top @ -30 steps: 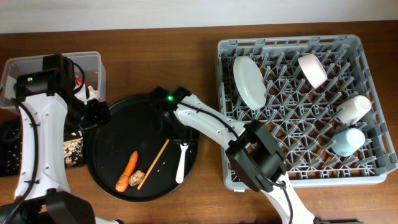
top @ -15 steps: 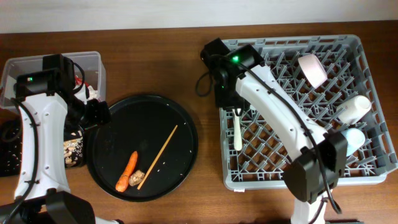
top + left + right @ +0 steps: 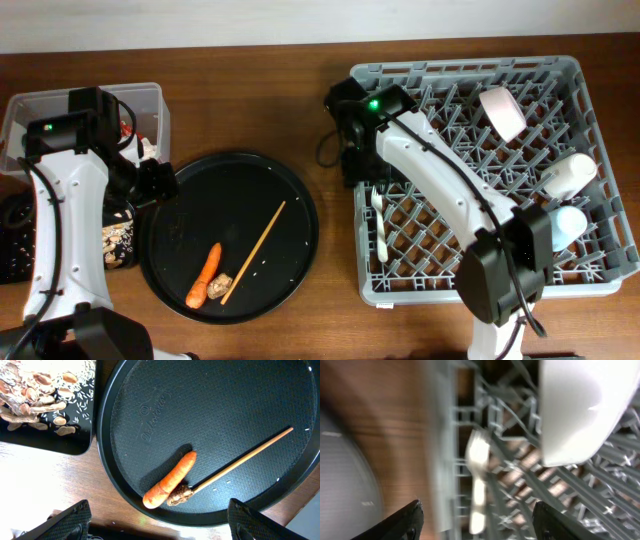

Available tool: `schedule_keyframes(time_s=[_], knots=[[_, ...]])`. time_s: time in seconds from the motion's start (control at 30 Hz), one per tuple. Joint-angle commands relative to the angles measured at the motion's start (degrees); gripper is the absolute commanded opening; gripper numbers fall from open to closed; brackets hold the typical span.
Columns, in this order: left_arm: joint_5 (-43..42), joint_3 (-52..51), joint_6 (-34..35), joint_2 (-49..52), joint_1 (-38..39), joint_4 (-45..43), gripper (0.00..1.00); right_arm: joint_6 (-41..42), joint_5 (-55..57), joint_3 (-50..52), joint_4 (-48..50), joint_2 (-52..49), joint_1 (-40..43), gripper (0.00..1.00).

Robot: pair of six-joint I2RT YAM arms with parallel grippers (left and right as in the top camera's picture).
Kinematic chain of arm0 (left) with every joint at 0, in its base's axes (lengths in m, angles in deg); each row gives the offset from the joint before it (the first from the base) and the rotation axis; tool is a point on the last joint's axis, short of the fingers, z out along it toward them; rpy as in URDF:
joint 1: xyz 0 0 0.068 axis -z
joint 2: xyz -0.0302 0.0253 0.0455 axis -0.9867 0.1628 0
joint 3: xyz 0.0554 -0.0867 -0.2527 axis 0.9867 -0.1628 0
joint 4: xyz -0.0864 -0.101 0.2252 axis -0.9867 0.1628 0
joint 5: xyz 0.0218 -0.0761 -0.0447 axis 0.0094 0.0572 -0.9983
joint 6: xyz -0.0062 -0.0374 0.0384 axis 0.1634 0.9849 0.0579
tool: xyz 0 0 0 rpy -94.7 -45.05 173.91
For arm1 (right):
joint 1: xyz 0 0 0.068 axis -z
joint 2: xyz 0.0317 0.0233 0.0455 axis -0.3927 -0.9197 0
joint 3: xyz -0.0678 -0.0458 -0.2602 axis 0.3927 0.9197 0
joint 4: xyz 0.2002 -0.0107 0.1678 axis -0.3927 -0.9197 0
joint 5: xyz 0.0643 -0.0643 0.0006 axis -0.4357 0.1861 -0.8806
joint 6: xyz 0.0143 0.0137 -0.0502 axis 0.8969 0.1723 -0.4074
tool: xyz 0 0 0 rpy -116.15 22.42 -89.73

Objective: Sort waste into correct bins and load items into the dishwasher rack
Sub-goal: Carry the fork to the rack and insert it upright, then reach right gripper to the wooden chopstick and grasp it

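Note:
My right gripper hangs open over the left edge of the grey dishwasher rack. The white fork lies loose on the rack's grid below the jaws. The white plate stands beside it; from overhead my arm hides it. The bowl, cream cup and light-blue cup sit at the rack's right. My left gripper is open and empty above the round tray's rim. The carrot, a food scrap and the wooden stick lie there.
The round black tray sits left of the rack. A clear tub stands at the back left. Beside the round tray, a flat black tray holds beige scraps. Bare wood shows between round tray and rack.
My right arm carried the fork from the round tray to the rack, then opened its jaws. The fork now rests on the grid. The left arm has not moved.

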Motion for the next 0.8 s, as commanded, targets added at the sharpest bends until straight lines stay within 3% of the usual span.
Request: schedule_keyframes(time_s=[0.0, 0.2, 0.27, 0.63, 0.73, 0.77], knots=[[0.4, -0.3, -0.7, -0.3, -0.3, -0.2, 0.87, 0.8, -9.7, -5.3, 4.2, 4.3, -6.5, 0.78], [0.4, -0.3, -0.7, -0.3, -0.3, -0.1, 0.87, 23.6, -14.8, -4.5, 8.9, -4.6, -20.2, 0.79], [0.4, -0.3, -0.7, -0.3, -0.3, -0.1, 0.87, 27.2, -14.8, -4.5, 11.4, -8.9, -22.9, 0.79], [0.4, -0.3, -0.7, -0.3, -0.3, -0.6, 0.87, 32.4, -14.4, -4.5, 18.7, -23.7, -23.7, 0.75], [3.7, -0.3, 1.1, -0.3, -0.9, -1.0, 0.87, 32.4, -11.9, -4.5, 18.4, -25.0, -23.6, 0.63], [4.9, -0.3, 2.5, -0.3, -2.2, -1.0, 0.87, 32.4, -11.9, -4.5, 17.9, -25.0, -23.4, 0.56]])
